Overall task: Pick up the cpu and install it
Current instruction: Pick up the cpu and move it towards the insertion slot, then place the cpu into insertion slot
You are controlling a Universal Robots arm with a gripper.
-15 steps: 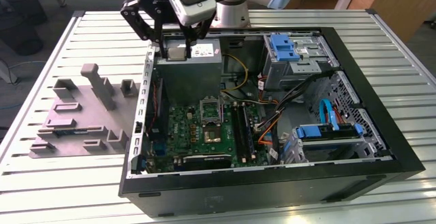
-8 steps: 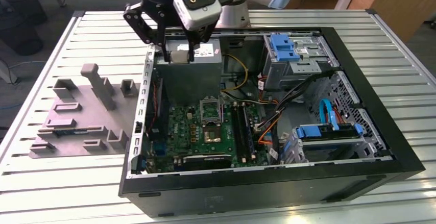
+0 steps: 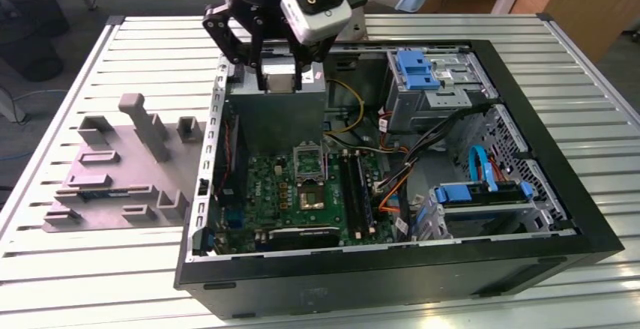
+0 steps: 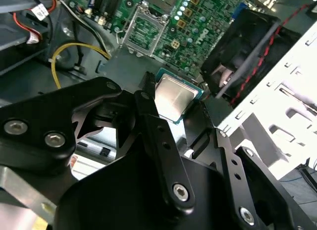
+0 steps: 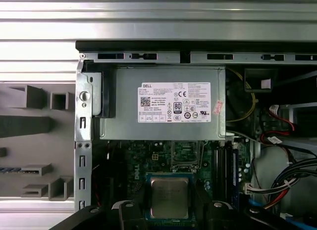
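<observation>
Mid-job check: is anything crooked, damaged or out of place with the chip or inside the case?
Nothing stands out. The hand grips the chip flat and square, over the open case near the grey power box. The socket on the board looks empty and unobstructed.

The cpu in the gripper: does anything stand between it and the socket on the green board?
Nothing visible does. The gripper holds the cpu above the grey power supply, and the socket on the green board lies uncovered beyond it. The yellow cable runs off to one side of that path.
</observation>
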